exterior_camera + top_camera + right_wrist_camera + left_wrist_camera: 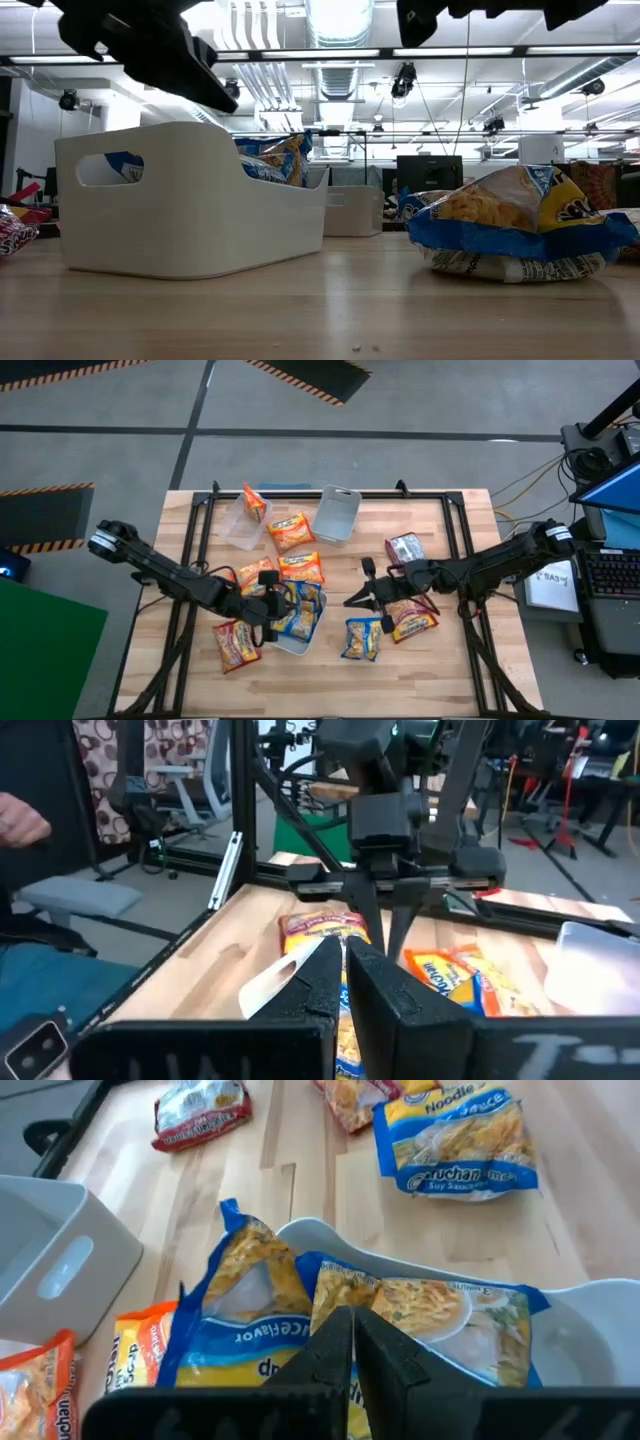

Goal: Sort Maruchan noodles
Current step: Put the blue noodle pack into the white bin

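Maruchan noodle packets lie flat over the table: orange ones (pixel 291 532) (pixel 301 567), dark red ones (pixel 405 548) (pixel 236 644), and a blue-and-yellow one (pixel 362 638) (pixel 515 230). Two blue-and-yellow packets (pixel 400 1310) lean inside a white bin (pixel 298 640) (pixel 190 200). My left gripper (pixel 272 603) (pixel 352 1320) hangs shut just above those packets with nothing between its fingers. My right gripper (pixel 352 600) (pixel 343 945) is shut and holds nothing; it points level toward the bin from the table's right, above the bare wood.
A clear tray (pixel 243 525) at the far left holds one orange packet (pixel 254 503), and a second tray (pixel 337 513) stands beside it. Another packet (pixel 410 618) lies under my right arm. A monitor and a keyboard (pixel 610 575) are beyond the table's right edge.
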Motion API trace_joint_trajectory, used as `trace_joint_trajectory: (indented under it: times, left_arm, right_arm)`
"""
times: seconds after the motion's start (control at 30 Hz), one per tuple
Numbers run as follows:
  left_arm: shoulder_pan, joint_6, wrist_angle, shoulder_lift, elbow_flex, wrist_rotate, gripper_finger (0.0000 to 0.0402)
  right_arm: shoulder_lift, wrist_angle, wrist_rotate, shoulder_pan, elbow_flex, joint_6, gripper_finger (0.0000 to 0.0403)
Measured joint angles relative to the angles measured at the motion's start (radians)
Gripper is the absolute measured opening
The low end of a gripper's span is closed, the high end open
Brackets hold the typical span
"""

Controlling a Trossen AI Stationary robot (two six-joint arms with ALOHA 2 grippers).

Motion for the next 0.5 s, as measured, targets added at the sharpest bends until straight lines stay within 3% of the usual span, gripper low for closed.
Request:
trace_joint_trajectory:
  times: [0.5]
  left_arm:
    - [-0.003, -0.021, 0.193, -0.02, -0.145, 0.109, 0.0]
  right_arm:
    - [-0.163, 0.182, 0.0, -0.038, -0.209, -0.063, 0.0009]
